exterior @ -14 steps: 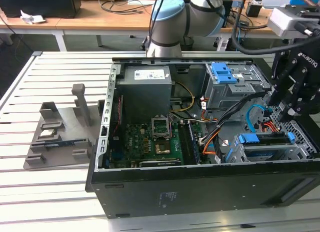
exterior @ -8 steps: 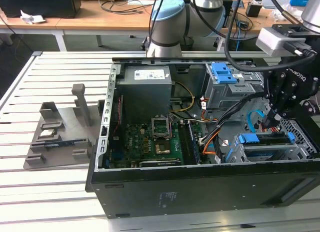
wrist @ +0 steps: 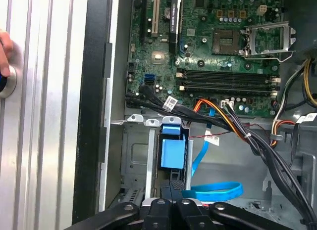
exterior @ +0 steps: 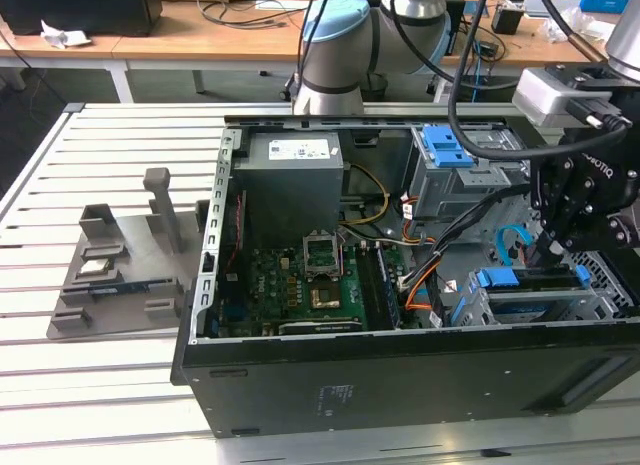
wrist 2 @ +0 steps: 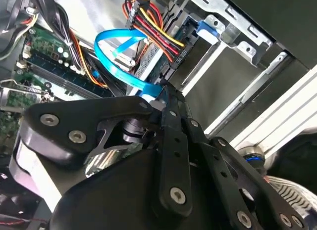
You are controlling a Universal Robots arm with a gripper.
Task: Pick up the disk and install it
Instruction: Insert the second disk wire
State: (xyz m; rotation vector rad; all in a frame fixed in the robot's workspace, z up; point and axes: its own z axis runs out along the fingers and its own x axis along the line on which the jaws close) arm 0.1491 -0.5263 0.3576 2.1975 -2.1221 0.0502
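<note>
Exterior view: the black gripper [exterior: 556, 247] is seen low over the flat silver-grey, blue-railed disk [exterior: 535, 282], apparently seated in its bay, while the jaws' state cannot be told.

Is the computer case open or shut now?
Open: the case has no side panel on, and the motherboard inside lies exposed.

An open black computer case [exterior: 330, 385] lies on a slatted white table [exterior: 90, 385]. Inside it, the green motherboard [exterior: 300, 290] sits below a grey power supply box [exterior: 292, 175]. A blue bracket [exterior: 447, 145] stands toward the exterior view's right of that box. Grey fixtures [exterior: 110, 255] rest outside the case, on its left.
</note>
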